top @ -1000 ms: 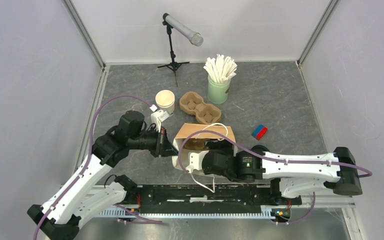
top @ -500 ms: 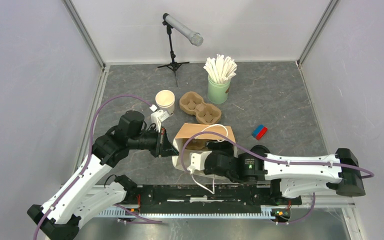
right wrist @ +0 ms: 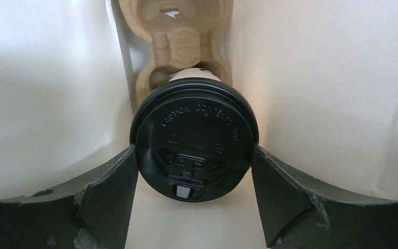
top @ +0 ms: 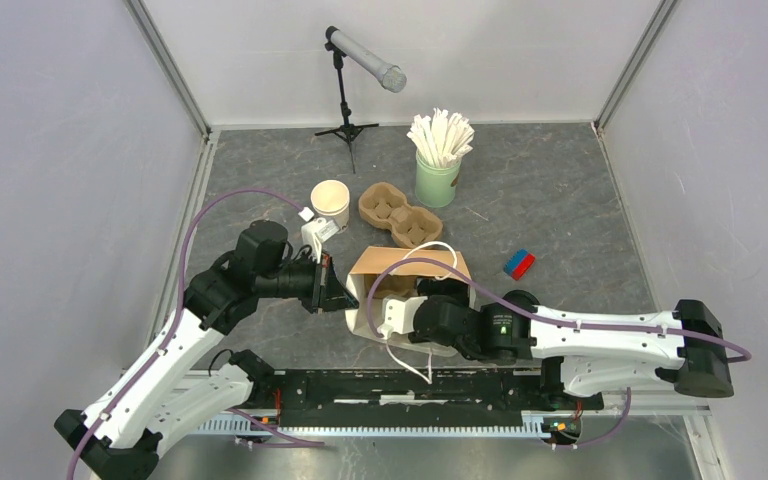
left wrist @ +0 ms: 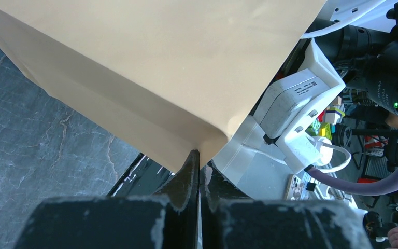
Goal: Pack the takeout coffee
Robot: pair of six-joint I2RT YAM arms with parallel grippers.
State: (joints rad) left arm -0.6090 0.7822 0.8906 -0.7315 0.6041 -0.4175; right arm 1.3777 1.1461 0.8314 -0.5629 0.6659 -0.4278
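Right pincer [right wrist: 193, 155] — takeout coffee [right wrist: 194, 137], inside bag [right wrist: 321, 78]

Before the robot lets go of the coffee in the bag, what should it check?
1. Paper bag open: the left pincer pinches its edge. Ok.
2. Grip: the right pincer hugs the takeout coffee on both sides. Ok.
3. Black lid is on the cup. Ok.
4. Coffee lines up with the near pocket of the cardboard carrier. Ok.
5. Cup bottom sitting in that pocket: the lid hides it. Cannot tell.
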